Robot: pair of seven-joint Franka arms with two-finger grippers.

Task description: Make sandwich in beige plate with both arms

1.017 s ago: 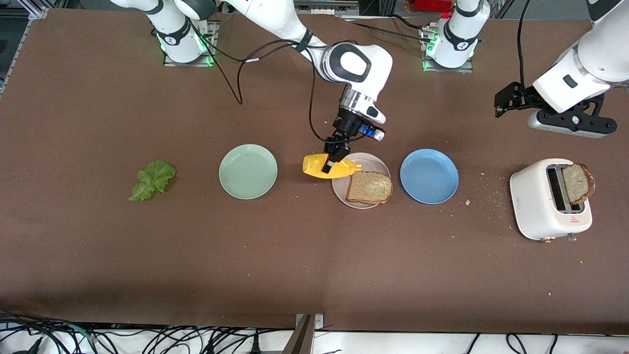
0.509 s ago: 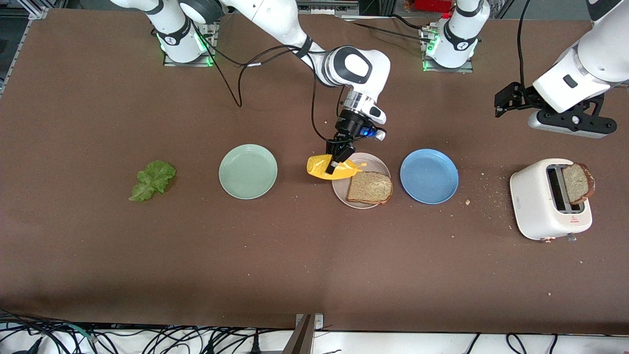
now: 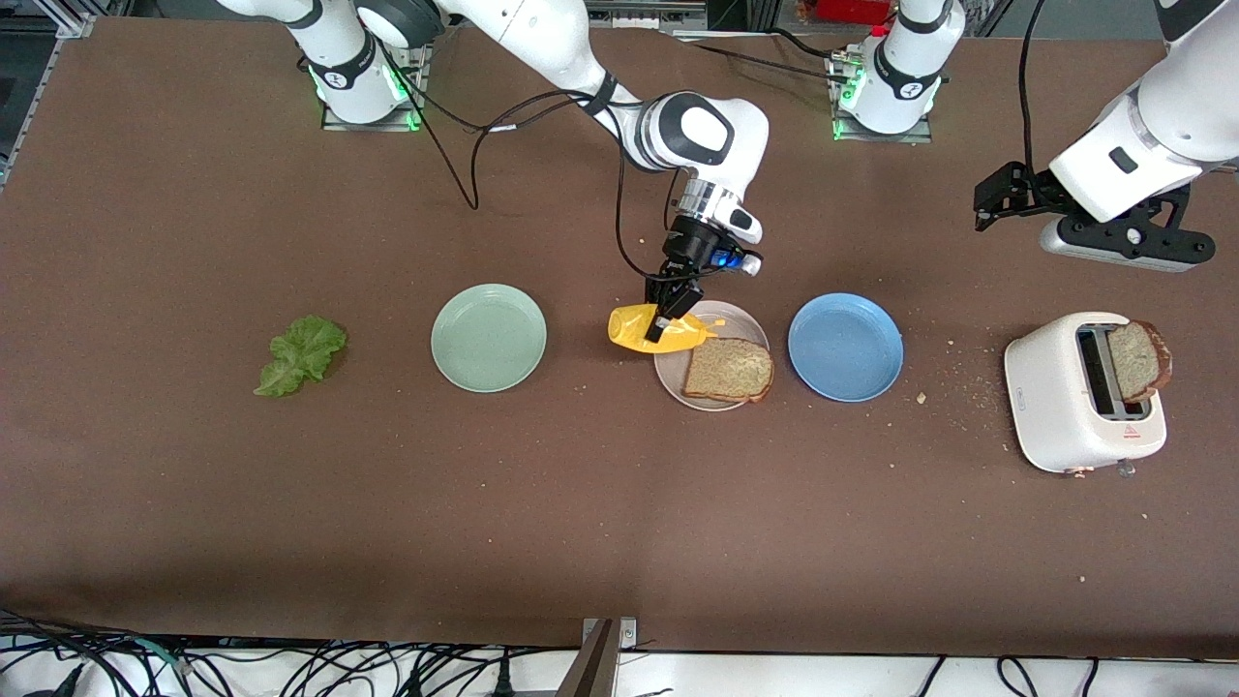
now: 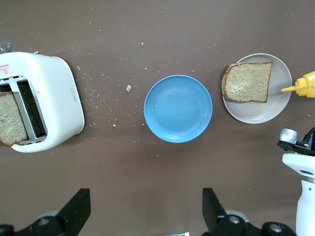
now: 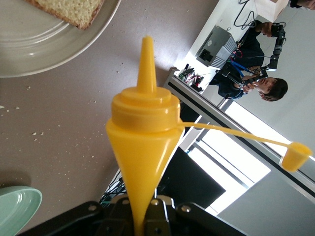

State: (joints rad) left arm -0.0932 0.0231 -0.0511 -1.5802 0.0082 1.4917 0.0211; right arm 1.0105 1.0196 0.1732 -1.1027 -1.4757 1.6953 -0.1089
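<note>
One brown bread slice [image 3: 729,370] lies on the beige plate [image 3: 743,325], also seen in the left wrist view [image 4: 280,105]. My right gripper [image 3: 666,324] is shut on a yellow squeeze bottle [image 3: 634,327], held on its side with the open nozzle over the plate's rim. In the right wrist view the bottle [image 5: 142,137] points past the plate [image 5: 44,44]. A second slice [image 3: 1137,360] stands in the white toaster [image 3: 1065,397]. The lettuce leaf [image 3: 300,353] lies toward the right arm's end. My left gripper [image 3: 1002,194] is open and waits over bare table [image 4: 145,216].
A mint-green plate [image 3: 489,337] sits beside the beige plate toward the right arm's end. A blue plate [image 3: 845,347] sits beside it toward the left arm's end. Crumbs lie between the blue plate and the toaster.
My right gripper has shifted the yellow bottle slightly toward the beige plate. The left arm, bread, lettuce and plates have not moved.
</note>
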